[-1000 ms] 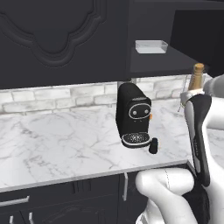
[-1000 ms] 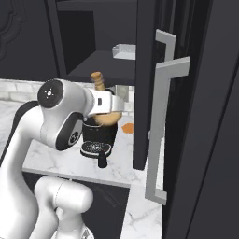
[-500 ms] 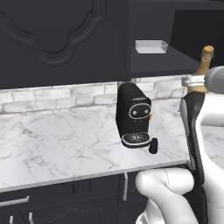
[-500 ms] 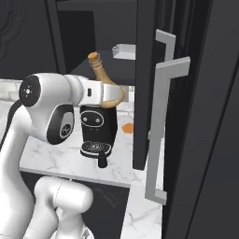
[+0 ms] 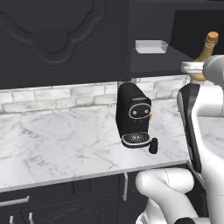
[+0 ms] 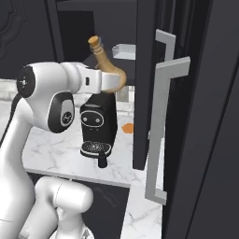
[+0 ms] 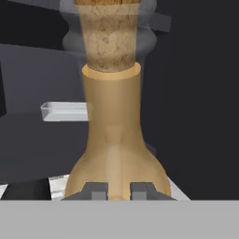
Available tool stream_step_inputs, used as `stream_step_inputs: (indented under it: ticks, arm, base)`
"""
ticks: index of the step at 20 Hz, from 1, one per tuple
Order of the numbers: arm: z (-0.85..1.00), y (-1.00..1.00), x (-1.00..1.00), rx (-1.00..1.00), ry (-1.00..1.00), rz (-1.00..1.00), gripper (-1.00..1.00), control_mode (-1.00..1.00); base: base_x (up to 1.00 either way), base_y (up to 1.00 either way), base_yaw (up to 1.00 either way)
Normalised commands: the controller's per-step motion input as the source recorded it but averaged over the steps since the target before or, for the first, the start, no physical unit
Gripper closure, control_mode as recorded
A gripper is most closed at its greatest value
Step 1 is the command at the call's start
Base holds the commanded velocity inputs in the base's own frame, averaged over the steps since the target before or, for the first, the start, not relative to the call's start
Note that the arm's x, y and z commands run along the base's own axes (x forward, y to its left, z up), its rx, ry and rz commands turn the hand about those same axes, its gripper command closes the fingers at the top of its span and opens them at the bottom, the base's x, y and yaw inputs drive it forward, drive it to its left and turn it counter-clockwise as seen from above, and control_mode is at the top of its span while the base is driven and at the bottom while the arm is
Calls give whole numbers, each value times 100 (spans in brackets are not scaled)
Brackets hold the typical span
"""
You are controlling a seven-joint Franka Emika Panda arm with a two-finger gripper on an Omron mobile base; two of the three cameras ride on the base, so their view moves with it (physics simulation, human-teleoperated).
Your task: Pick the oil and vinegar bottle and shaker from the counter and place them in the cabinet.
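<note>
My gripper is shut on the rounded base of the oil and vinegar bottle, a tan-orange flask with a cork stopper. It holds the flask upright and in the air, level with the open cabinet's shelf. In the base views the bottle stands above the hand, and the gripper is just left of the open cabinet door. The small black shaker stands on the marble counter, right in front of the coffee machine.
A black coffee machine stands on the counter under the cabinet. A clear shallow tray sits on the cabinet shelf. The open door with its long metal handle juts out at the right. A small orange item lies behind the machine.
The arm has lifted the bottle from just above the counter up to the level of the cabinet shelf. The shaker and coffee machine have not moved.
</note>
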Motion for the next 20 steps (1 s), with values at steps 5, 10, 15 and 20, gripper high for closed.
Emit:
stream_step_inputs:
  ticks: [5, 10, 15, 20]
  arm:
    - [2, -15, 33, 4, -2, 0, 100, -100]
    - [0, -17, 48, 3, 0, 0, 100, -100]
    - [0, -9, 44, 0, 0, 0, 100, -100]
    - [-7, -3, 32, 0, 0, 0, 100, -100]
  base:
    - [0, 0, 0]
    - [0, 0, 0]
    - [0, 0, 0]
    - [0, 0, 0]
